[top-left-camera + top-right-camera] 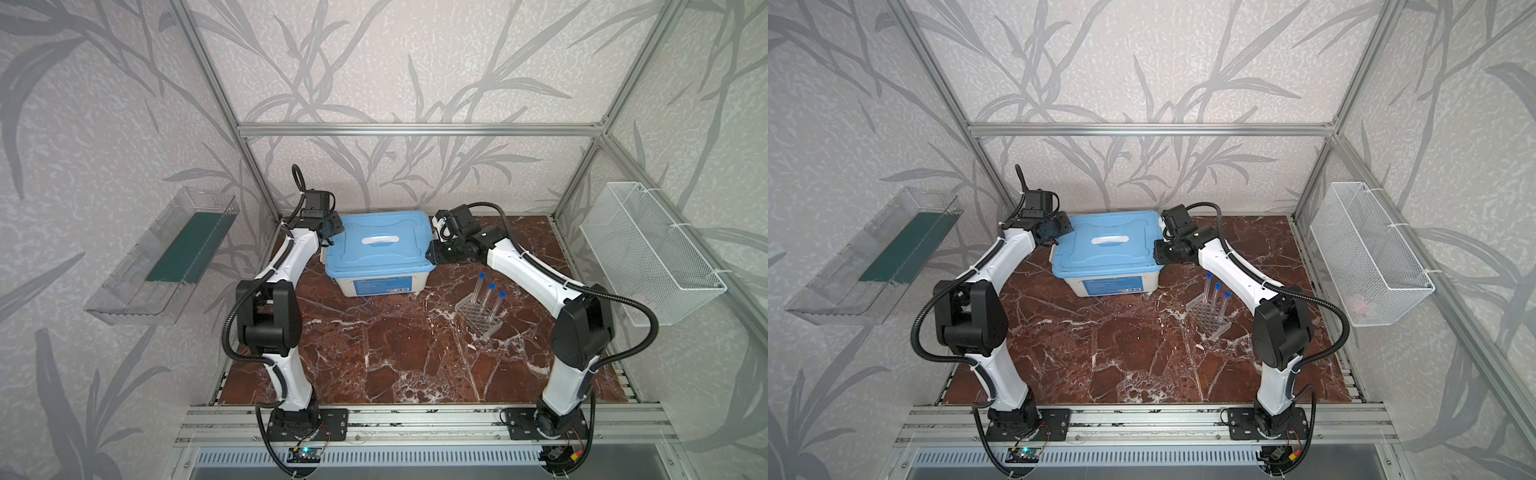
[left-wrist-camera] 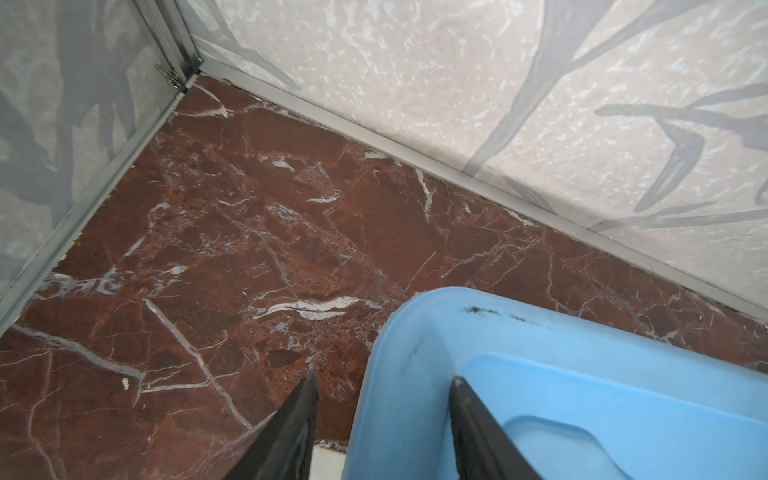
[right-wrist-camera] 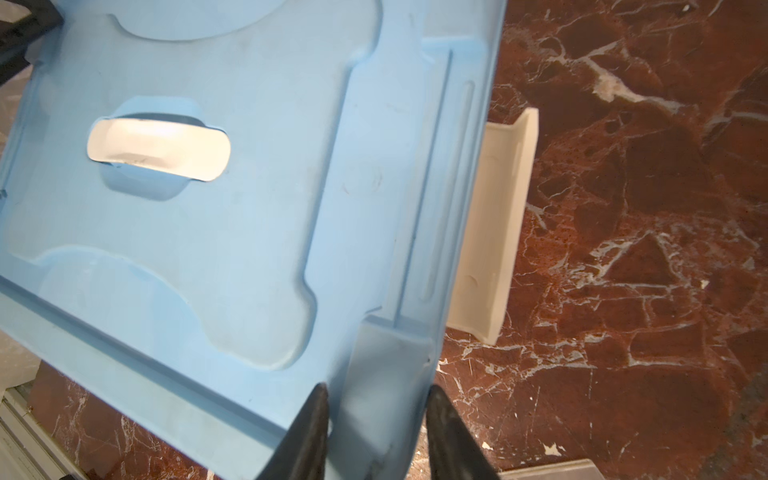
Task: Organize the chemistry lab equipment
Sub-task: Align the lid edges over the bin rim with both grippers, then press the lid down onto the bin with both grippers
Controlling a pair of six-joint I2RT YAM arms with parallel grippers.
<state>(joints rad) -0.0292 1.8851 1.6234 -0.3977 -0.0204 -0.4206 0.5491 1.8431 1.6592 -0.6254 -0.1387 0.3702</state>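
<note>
The left gripper [image 2: 383,377] holds its jaws apart astride a corner rim of the blue lid [image 2: 582,365], with one finger [image 2: 297,419] clear of the lid over the marble table [image 2: 208,249]. The right gripper [image 3: 376,387] straddles a raised tab [image 3: 386,365] on the lid's opposite edge, and I cannot tell whether it pinches it. Well apart from both, near the front right corner of the white tub [image 1: 380,286], three clear tubes [image 1: 487,301] with blue caps stand in a row in a clear perforated rack [image 1: 473,322].
</note>
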